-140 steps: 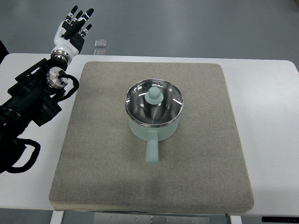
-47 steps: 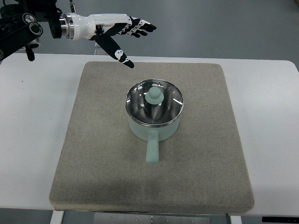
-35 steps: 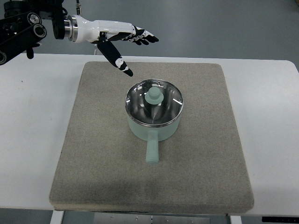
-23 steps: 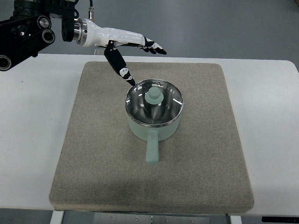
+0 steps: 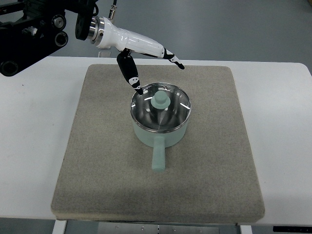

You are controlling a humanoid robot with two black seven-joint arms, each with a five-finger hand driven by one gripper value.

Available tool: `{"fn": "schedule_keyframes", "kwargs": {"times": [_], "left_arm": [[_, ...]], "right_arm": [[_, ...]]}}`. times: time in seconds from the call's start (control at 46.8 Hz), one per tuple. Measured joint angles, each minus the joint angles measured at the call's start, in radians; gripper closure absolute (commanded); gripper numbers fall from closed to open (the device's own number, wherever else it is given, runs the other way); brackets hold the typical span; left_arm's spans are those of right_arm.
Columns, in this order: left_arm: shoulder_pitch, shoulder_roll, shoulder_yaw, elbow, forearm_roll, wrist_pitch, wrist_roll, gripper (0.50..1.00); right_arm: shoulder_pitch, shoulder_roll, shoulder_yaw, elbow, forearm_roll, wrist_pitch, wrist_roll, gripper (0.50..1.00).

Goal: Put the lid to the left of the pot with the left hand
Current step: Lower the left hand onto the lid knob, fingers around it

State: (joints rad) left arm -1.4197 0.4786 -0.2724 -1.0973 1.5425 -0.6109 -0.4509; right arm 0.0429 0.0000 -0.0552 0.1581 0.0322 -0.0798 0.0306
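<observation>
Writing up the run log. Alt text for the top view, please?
The robot's left hand reaches in from the upper left with fingers spread, its thumb tip near the rim of the glass lid that sits on a mint-green pot. The pot stands on a grey mat on a white table, handle toward the camera.

left hand (image 5: 141, 51) is glossy white with black fingers dotted white at the joints, a silver ring at the wrist, bulky black arm (image 5: 29, 34).

The pale green pot (image 5: 161, 127) with a stubby handle stands upright; the round glass lid with a green knob (image 5: 160, 101) sits closed on it.
</observation>
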Motion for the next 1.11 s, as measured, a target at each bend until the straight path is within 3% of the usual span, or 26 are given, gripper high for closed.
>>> {"fn": "schedule_keyframes", "kwargs": {"times": [0.299, 1.111], "left_arm": [[-0.119, -0.001, 0.189, -0.022, 0.013, 0.000, -0.092, 0.506], [-0.167, -0.037, 0.206, -0.015, 0.172, 0.000, -0.124, 0.521]], "right_arm": [[0.000, 0.000, 0.000, 0.000, 0.000, 0.000, 0.000, 0.579], [0.000, 0.000, 0.000, 0.000, 0.000, 0.000, 0.000, 0.579]]}}
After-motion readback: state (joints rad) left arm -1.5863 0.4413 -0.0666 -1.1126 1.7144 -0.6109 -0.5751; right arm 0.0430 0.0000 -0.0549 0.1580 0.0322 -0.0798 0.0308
